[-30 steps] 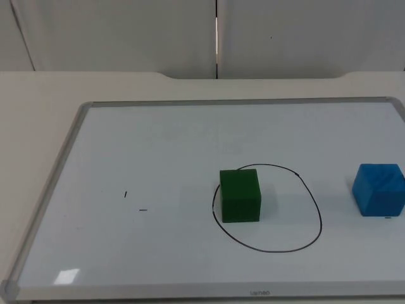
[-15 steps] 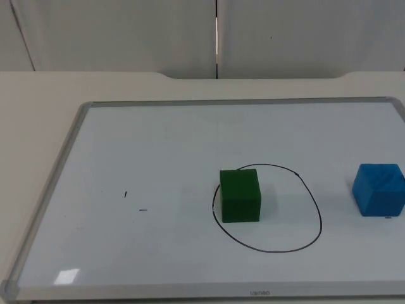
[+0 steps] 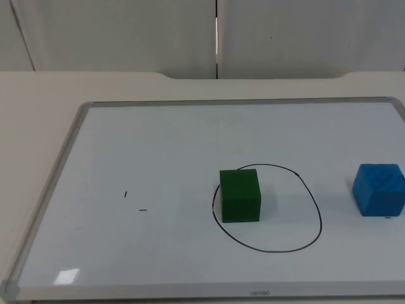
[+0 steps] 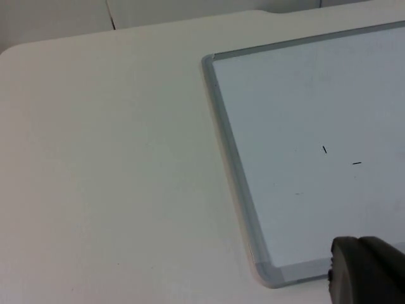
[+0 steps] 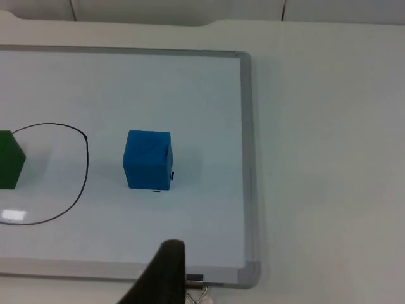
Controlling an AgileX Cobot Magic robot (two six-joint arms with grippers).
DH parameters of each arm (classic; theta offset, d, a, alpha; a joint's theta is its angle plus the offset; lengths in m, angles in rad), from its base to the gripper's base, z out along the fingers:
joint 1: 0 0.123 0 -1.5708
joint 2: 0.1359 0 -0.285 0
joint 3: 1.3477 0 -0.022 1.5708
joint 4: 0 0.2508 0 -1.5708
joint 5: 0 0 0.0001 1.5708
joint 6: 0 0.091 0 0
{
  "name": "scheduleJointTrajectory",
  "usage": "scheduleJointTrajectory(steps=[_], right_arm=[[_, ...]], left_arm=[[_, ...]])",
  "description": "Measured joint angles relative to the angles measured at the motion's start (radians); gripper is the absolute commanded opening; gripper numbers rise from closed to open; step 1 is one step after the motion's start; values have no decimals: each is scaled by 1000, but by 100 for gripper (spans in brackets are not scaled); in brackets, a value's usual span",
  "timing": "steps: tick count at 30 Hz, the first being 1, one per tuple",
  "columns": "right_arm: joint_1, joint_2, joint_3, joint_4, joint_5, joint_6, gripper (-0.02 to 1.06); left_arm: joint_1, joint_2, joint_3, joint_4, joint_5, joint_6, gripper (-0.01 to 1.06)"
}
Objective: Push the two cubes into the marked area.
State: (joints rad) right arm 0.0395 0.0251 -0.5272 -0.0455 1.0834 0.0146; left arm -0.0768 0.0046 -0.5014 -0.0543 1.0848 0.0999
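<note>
Green cube [image 3: 240,195] is being seen inside the drawn black outline [image 3: 313,209], at its left edge; blue cube [image 3: 378,189] is sitting outside, well to its right, on the whiteboard [image 3: 158,152]; the left end effector [image 4: 367,272] and right end effector [image 5: 166,269] are being held near the whiteboard's corners over the worktop [image 4: 95,158]; the left one is shut; opening of the right one cannot be told.

Left pincer [image 4: 367,272] waiting, right pincer [image 5: 166,275] starting to move, both raised

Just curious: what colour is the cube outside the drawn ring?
Blue cube, clearest in the right wrist view.
</note>
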Motion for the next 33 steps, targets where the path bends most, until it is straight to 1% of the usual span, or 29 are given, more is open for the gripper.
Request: scheduleJointTrajectory(steps=[3,4,5,7,8,9,10,11,12,13,15,16,18,21,22,26,27,31,32,33], right_arm=[[0,112,-55,0,-34,31,77],[0,112,-55,0,-34,31,62],[0,158,-76,0,-47,36,62],[0,260,-115,0,-81,41,44],[0,307,-137,0,-93,41,39],[0,366,-160,-5,-106,43,24],[0,428,-180,-12,-114,43,15],[0,428,-180,-12,-114,43,11],[0,483,-206,-21,-119,46,11],[0,552,-232,-28,-121,46,2],[0,692,-278,-37,-129,46,0],[0,692,-278,-37,-129,46,0],[0,813,-320,-42,-147,46,0],[0,988,-351,-49,-209,46,0],[0,988,-351,-49,-209,46,0],[0,1188,-358,-51,-317,46,0],[0,1188,-358,-51,-317,46,0],[0,1361,-358,-51,-407,46,0],[0,1401,-358,-51,-423,46,0],[0,1401,-358,-51,-423,46,0]], left_arm=[[0,0,0,0,0,0,0],[0,0,0,0,0,0,0],[0,0,0,0,0,0,0],[0,0,0,0,0,0,0],[0,0,0,0,0,0,0],[0,0,0,0,0,0,0],[0,0,0,0,0,0,0],[0,0,0,0,0,0,0],[0,0,0,0,0,0,0],[0,0,0,0,0,0,0],[0,0,0,0,0,0,0],[0,0,0,0,0,0,0],[0,0,0,0,0,0,0],[0,0,0,0,0,0,0],[0,0,0,0,0,0,0],[0,0,0,0,0,0,0],[0,0,0,0,0,0,0],[0,0,0,0,0,0,0],[0,0,0,0,0,0,0],[0,0,0,0,0,0,0]])
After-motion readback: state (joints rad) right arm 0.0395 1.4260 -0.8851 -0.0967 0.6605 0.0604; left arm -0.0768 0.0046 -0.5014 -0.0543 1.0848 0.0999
